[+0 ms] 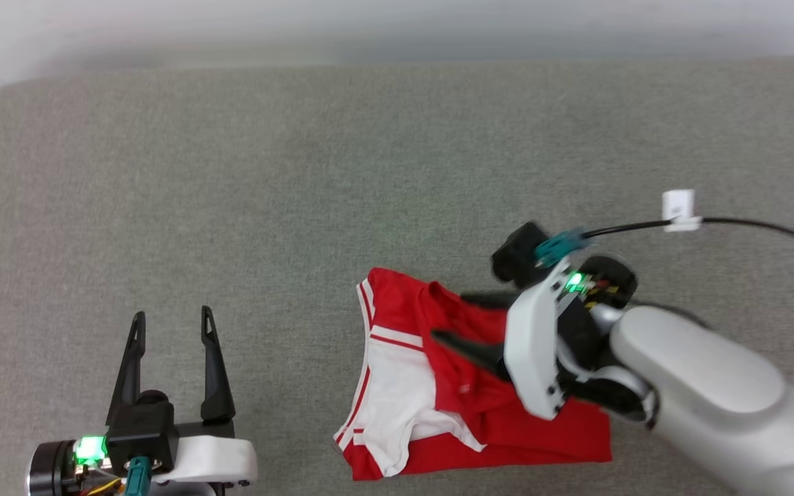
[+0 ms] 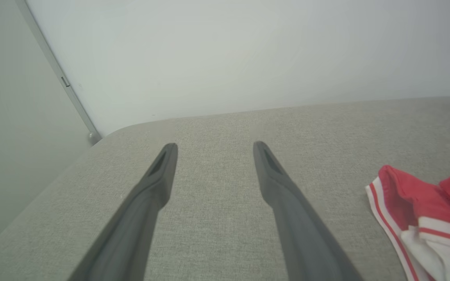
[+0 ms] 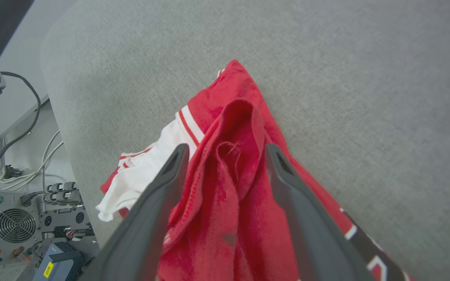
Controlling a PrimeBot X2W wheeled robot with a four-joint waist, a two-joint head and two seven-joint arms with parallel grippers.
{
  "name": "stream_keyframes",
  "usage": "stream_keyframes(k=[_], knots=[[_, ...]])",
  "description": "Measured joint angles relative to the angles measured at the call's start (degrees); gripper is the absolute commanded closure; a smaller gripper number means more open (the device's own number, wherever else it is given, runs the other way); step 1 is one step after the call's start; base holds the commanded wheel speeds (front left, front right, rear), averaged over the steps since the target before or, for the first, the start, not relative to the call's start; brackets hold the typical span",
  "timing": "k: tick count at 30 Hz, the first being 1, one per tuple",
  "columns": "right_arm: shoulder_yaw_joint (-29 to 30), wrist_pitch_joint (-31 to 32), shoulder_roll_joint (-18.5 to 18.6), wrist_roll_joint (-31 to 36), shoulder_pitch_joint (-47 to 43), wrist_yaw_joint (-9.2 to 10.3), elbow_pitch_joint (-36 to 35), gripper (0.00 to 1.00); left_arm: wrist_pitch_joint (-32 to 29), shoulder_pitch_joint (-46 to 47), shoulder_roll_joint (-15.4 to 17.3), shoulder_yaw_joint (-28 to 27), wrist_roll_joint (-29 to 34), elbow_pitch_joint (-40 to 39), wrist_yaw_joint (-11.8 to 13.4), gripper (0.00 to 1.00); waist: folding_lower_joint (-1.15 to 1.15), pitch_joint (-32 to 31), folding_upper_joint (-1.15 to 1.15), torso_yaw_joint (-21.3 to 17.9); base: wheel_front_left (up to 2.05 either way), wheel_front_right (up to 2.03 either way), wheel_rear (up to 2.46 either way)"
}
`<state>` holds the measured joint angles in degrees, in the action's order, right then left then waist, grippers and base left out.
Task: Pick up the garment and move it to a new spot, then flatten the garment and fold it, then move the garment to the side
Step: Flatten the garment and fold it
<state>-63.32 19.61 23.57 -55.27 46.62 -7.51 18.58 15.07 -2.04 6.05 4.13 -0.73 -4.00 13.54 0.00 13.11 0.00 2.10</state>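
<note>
While the left gripper (image 1: 172,313) is hanging over the near left of the grey upholstered surface (image 1: 300,172), its two dark fingers are standing wide apart with nothing between them; in its own wrist view the left gripper (image 2: 213,146) is pointing across bare grey fabric toward a pale wall (image 2: 248,50).

The red shirt (image 1: 452,406) is lying bunched on the near middle-right of the surface, well apart from the left gripper; a white panel with red-white striped trim is spreading out on its left side, and its edge is showing at the right of the left wrist view (image 2: 416,203).

The right gripper (image 1: 451,317) is reaching over the shirt from the right, fingers pointing left; in the right wrist view the right gripper (image 3: 225,146) is standing spread wide, and its fingers (image 3: 158,195) are hovering above a raised ridge of the red shirt (image 3: 229,218) without pinching it, so it is gripping nothing.

A black cable (image 1: 748,222) with a white tag (image 1: 678,207) is trailing from the right wrist; beyond the surface's edge a fan-fronted box (image 3: 14,224) and loose cords (image 3: 33,117) are sitting on the floor.
</note>
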Motion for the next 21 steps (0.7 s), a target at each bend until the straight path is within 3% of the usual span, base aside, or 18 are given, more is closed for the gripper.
stream_keyframes(k=[6, 10, 14, 17, 21], knots=[[7.3, -14.3, 5.2, 5.4, 1.1, 0.00, -2.3, 0.00, 0.0, -1.6, 0.1, -1.0, 0.0, -0.3, -0.3, 0.00, 0.00, -3.0, 0.00, -2.0, 0.00, 0.00, 0.00], [17.3, -25.0, 5.6, 13.3, -0.5, 0.00, 0.7, 0.00, 0.0, -2.2, 0.0, -1.3, 0.0, -0.3, -0.4, 0.00, 0.00, -4.5, 0.00, -3.4, 0.00, 0.00, 0.00], [29.6, -32.7, 2.9, 22.0, -6.1, -0.02, 4.8, 0.00, 0.0, -3.0, 0.0, -1.7, 0.0, -0.4, -0.4, 0.00, 0.00, -5.8, 0.00, -4.5, 0.00, 0.00, 0.00], [40.5, -34.3, 0.2, 28.8, -11.0, 0.01, 5.8, 0.00, 0.0, -3.9, 0.0, -1.9, 0.0, -0.6, -0.5, 0.00, 0.00, -6.6, 0.00, -5.0, 0.00, 0.00, 0.00], [52.4, -34.6, -5.1, 37.2, -19.5, 0.01, 0.8, 0.00, 0.0, -4.6, -0.1, -2.2, 0.0, -0.7, -0.9, 0.00, 0.00, -7.4, 0.00, -5.2, 0.00, 0.00, 0.00]])
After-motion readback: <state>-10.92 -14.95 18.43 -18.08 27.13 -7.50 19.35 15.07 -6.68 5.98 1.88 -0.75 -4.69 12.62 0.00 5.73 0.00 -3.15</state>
